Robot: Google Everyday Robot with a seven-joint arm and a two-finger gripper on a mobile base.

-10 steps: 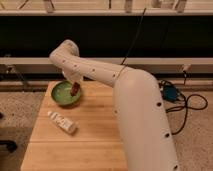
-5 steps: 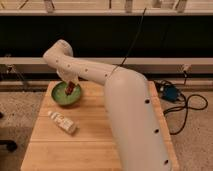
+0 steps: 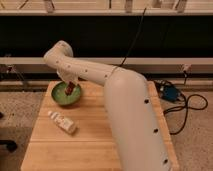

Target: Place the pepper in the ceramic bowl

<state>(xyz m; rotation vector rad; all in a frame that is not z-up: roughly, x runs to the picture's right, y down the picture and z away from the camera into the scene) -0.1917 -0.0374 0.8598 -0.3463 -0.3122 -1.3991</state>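
where pepper (image 3: pixel 70 88) meets ceramic bowl (image 3: pixel 59 99), pincer (image 3: pixel 69 91)

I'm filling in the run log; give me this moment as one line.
phase: placing | tool: over ceramic bowl | pepper: at tool, above bowl | bottle: lying on table

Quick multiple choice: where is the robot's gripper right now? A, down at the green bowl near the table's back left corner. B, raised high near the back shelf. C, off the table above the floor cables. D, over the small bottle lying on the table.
A: the arm bends down so the gripper, with the reddish pepper at it, sits at the green ceramic bowl, away from the small bottle.
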